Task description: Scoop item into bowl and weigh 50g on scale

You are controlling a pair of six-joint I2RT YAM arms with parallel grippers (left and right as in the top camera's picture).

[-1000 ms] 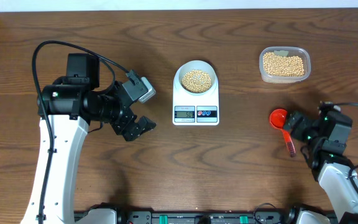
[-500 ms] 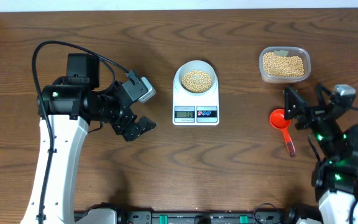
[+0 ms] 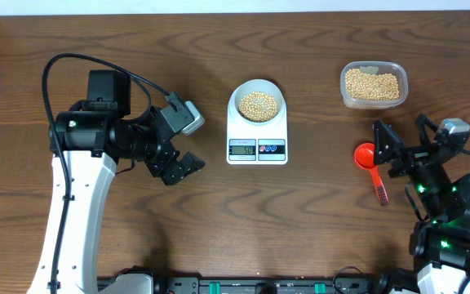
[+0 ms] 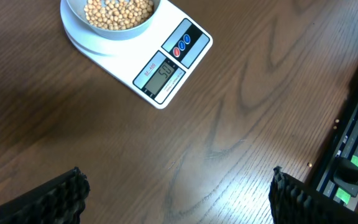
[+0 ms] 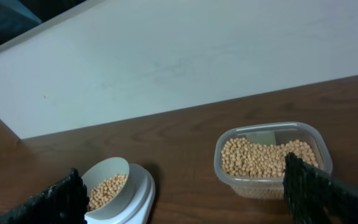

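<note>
The pale bowl (image 3: 237, 96) stands on the white scale (image 3: 257, 149) at the table's middle and holds tan beans (image 3: 258, 105). The left wrist view shows the bowl (image 4: 120, 32) and the scale's display (image 4: 166, 71), which reads about 50. My left gripper (image 3: 182, 166) is open and empty, left of the scale; its fingers frame bare table (image 4: 176, 199). My right gripper (image 3: 406, 143) is open and empty, raised just right of the red scoop (image 3: 367, 155). In the right wrist view (image 5: 185, 199) it faces the white wall at the back.
A clear plastic tub (image 3: 373, 85) of more beans stands at the back right and shows in the right wrist view (image 5: 269, 158). The red scoop lies on the table with its handle toward the front. A white wall runs behind the table.
My right arm has risen and swung away from the scoop's handle, now pointing toward the back of the table. The scoop stays lying in place. The left arm has not moved.
</note>
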